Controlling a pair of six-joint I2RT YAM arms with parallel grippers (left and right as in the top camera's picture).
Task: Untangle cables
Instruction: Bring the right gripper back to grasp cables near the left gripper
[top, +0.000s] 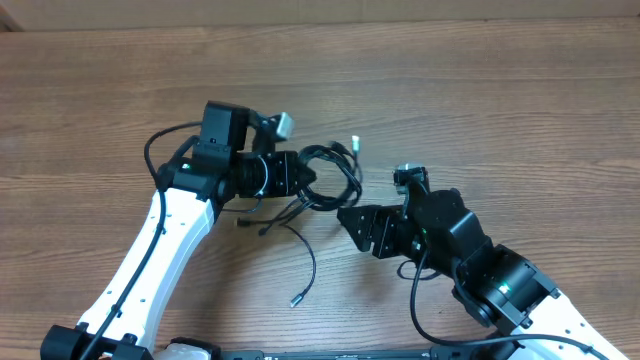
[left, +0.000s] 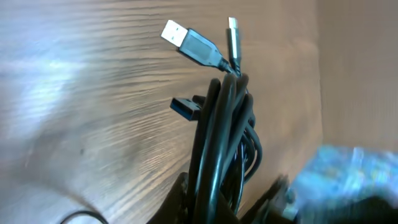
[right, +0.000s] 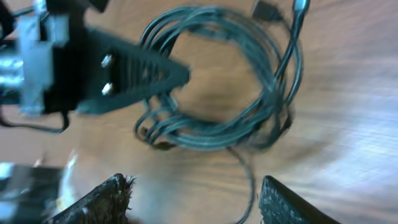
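Observation:
The cables (top: 349, 180) hang as a tangled black coil above mid-table, with plug ends (top: 354, 146) pointing different ways. My left gripper (top: 308, 183) is shut on the coil's left side. In the left wrist view the bundle (left: 222, 137) rises out of the gripper (left: 227, 210), ending in a silver USB plug (left: 176, 33) and a slim connector (left: 233, 31). My right gripper (top: 348, 222) stands open just right of the coil and below it, touching nothing. In the right wrist view the coil (right: 283, 81) hangs ahead of the gripper (right: 196, 202), and one thin strand (right: 250, 177) runs down between the fingers.
One loose strand (top: 311, 258) trails toward the table's near edge and ends in a small plug (top: 296, 298). The left arm's finger (right: 140, 71) reaches over the coil in the right wrist view. Bare wooden tabletop (top: 500, 90) lies below the cables.

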